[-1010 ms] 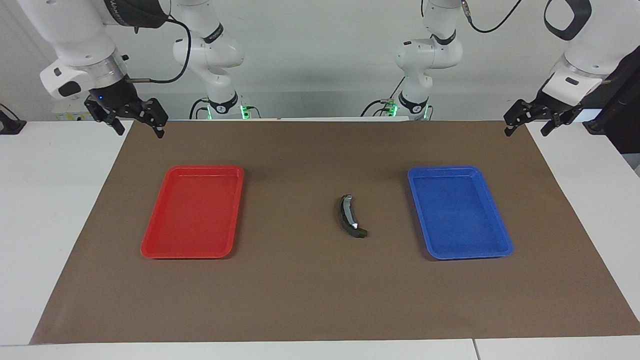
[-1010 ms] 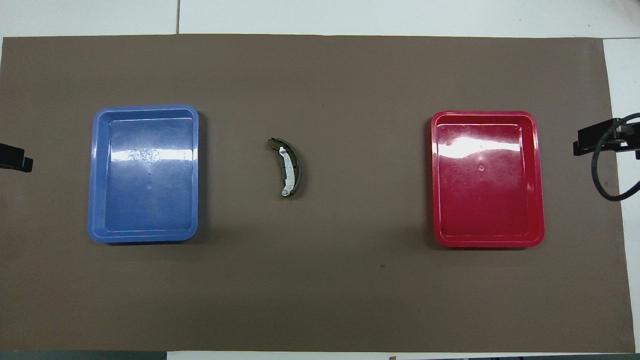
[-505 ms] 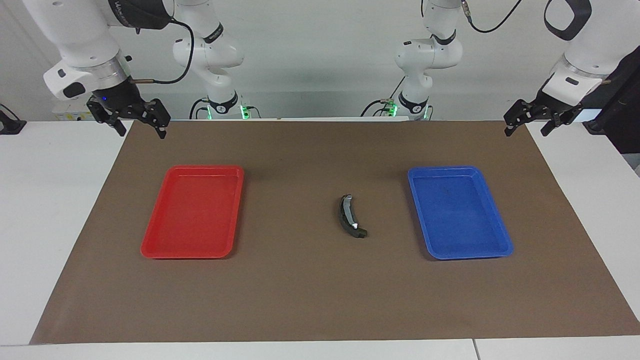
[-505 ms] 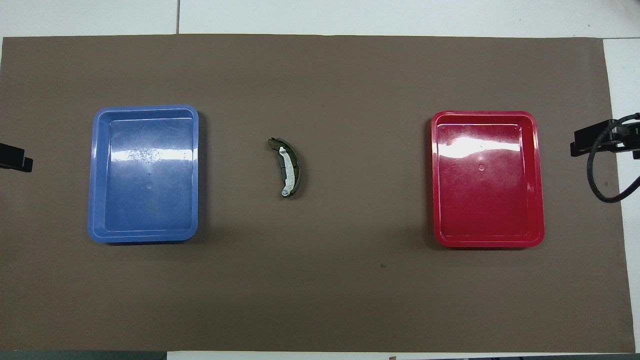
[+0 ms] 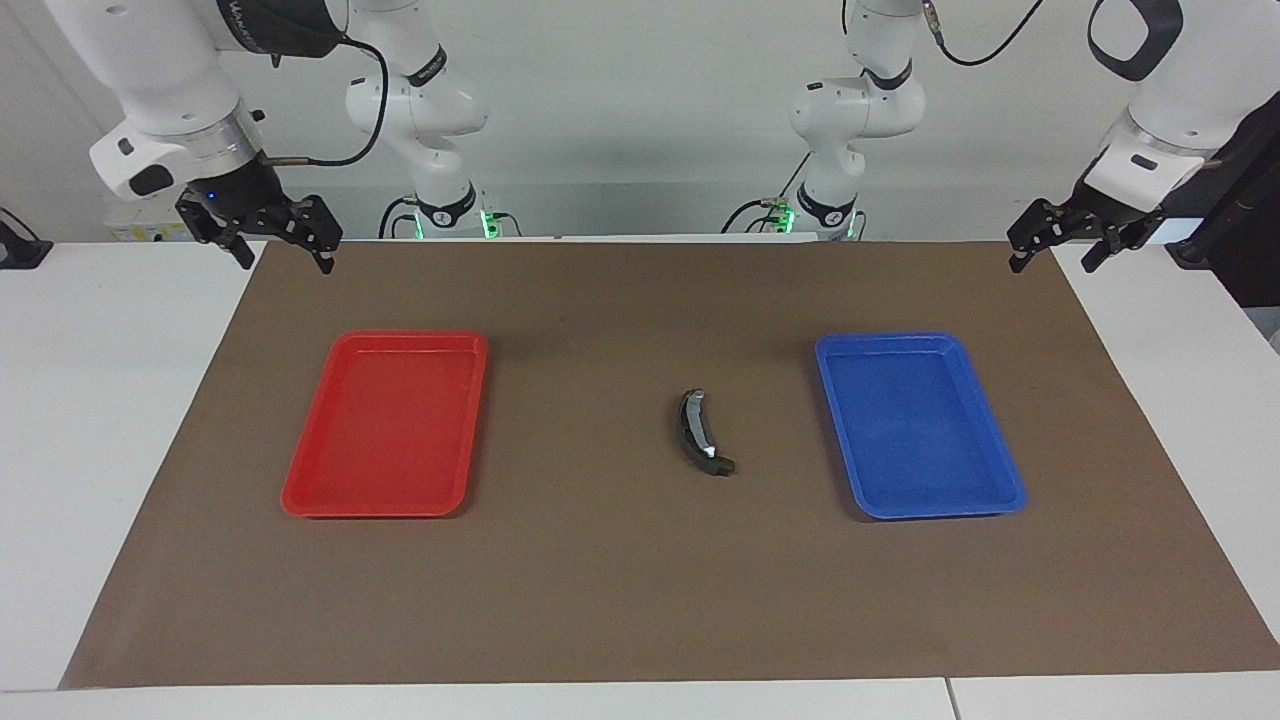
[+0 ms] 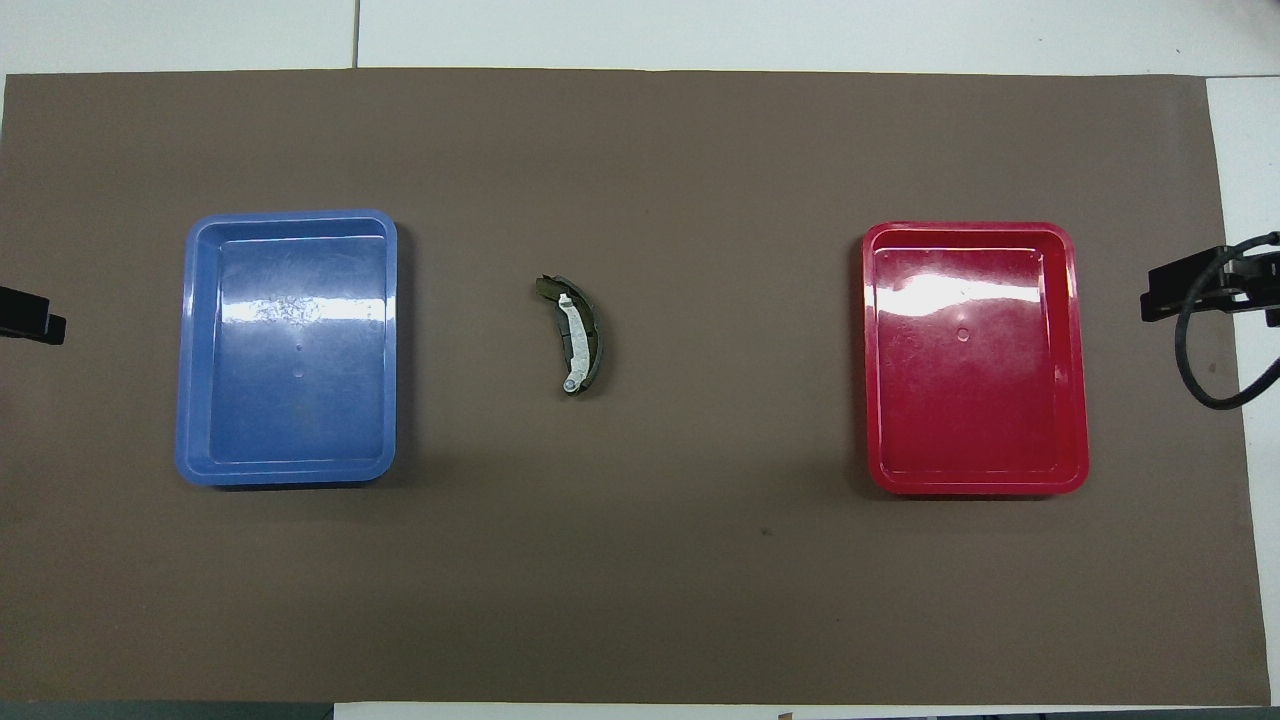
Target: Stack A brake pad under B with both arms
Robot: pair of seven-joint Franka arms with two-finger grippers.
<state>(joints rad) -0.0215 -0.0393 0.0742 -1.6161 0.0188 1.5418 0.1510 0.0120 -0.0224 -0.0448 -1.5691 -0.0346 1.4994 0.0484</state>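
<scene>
With both pincers, left pincer (image 5: 1050, 250) and right pincer (image 5: 280, 248), spread wide, empty and raised over the table's corners, A brake pad lies between the trays with nothing stacked on it.

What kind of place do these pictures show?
Probably a robotics lab test bench: two white arms stand at a table under a brown mat, with a red tray, a blue tray and one curved brake shoe laid out.
</scene>
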